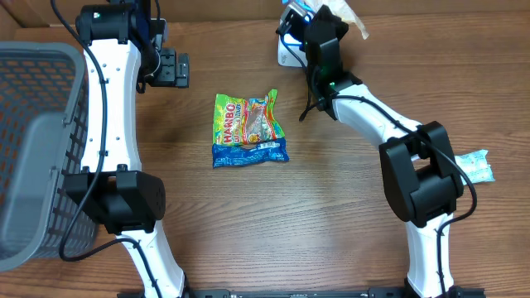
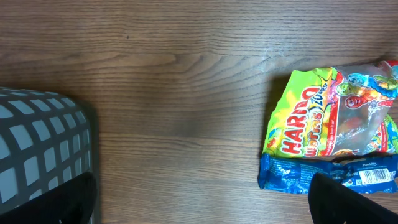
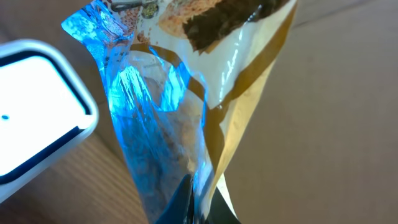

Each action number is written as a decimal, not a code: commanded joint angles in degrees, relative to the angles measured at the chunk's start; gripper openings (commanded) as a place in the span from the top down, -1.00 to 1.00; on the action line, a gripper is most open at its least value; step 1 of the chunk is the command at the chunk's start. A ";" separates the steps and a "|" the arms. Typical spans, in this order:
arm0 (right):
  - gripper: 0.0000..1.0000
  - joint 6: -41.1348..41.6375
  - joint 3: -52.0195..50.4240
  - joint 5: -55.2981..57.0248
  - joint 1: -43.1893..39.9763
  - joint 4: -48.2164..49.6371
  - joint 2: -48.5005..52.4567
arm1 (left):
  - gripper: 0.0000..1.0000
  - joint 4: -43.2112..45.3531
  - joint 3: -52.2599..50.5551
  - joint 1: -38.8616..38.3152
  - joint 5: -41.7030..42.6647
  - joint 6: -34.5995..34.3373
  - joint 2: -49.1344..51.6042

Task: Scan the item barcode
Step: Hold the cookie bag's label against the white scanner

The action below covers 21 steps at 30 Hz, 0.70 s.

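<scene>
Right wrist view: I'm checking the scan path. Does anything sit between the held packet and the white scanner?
Nothing visible does. The snack packet, pinched in the right gripper, hangs right beside the scanner, with no object in the gap.

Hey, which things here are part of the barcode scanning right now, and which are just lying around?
In use: right gripper, snack packet it holds, white scanner.
Lying about: Haribo bag, grey basket, small blue packet.
</scene>
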 commanded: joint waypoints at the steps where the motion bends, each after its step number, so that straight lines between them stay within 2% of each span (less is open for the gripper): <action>1: 0.92 -1.88 0.76 0.74 -0.13 0.98 1.20 | -1.00 0.09 0.35 -0.46 0.63 1.09 0.46; 21: 0.93 -1.64 0.76 6.32 0.70 -3.17 1.46 | -0.99 0.09 0.35 -0.50 0.63 1.09 0.46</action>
